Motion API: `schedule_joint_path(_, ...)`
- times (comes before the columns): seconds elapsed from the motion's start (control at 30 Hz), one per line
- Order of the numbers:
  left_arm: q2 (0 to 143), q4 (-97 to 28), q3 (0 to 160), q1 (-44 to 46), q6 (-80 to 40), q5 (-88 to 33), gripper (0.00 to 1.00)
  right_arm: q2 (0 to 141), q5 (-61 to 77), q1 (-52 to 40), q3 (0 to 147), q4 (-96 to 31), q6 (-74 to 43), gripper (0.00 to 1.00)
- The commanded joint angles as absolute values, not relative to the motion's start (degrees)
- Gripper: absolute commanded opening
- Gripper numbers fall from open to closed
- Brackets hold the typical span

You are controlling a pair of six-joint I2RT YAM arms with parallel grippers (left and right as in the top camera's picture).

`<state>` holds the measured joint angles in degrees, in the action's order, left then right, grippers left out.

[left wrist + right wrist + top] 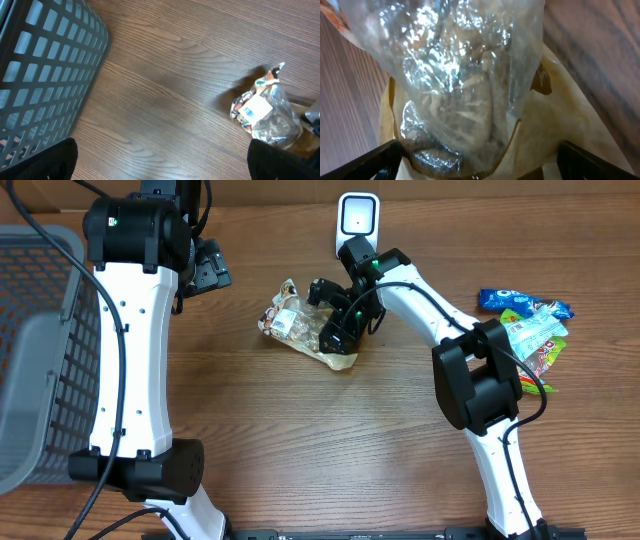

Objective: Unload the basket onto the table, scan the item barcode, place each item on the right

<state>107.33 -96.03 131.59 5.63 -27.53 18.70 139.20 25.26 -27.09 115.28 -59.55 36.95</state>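
Note:
The item is a clear plastic snack bag (296,323) with a tan paper backing, lying flat mid-table. A white label with a barcode (256,108) faces up on it. My right gripper (340,330) is down at the bag's right end and stands open. In the right wrist view the bag (465,90) fills the frame between the wide-spread fingers (375,162), which straddle it without pinching. My left gripper (210,268) hangs open over bare wood, left of the bag (267,117), with nothing in it. A white scanner (357,218) stands at the table's back edge.
A grey mesh basket (40,350) takes up the far left; its wall (45,75) shows in the left wrist view. A blue packet (520,302) and green-and-white packets (540,340) lie at the right. Bare wood lies between basket and bag.

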Motion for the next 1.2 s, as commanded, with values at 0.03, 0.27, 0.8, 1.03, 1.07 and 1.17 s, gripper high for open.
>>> schedule_joint_path(0.03,107.72,-95.96,131.35,6.02,-28.53,19.44,1.0,142.28,25.15,-27.24,115.48,-58.57,30.22,0.93)
schedule_joint_path(0.27,107.72,-95.96,131.35,6.02,-28.53,19.46,1.0,142.08,25.15,-27.14,115.92,-60.71,23.66,0.45)
schedule_joint_path(0.8,107.72,-95.96,131.35,6.02,-28.53,19.46,1.0,134.85,19.88,-24.47,123.63,-67.99,-4.16,0.19)
schedule_joint_path(1.03,107.72,-95.96,131.35,6.02,-28.53,19.46,1.0,133.53,19.38,-18.37,121.8,-68.95,-16.47,0.8)
schedule_joint_path(1.07,107.72,-95.96,131.35,6.02,-28.53,19.44,1.0,133.6,21.45,-17.76,120.55,-68.23,-15.33,0.82)
schedule_joint_path(1.17,107.72,-95.96,131.35,6.02,-28.53,19.46,1.0,133.67,28.14,-16.88,116.14,-65.58,-13.04,0.84)
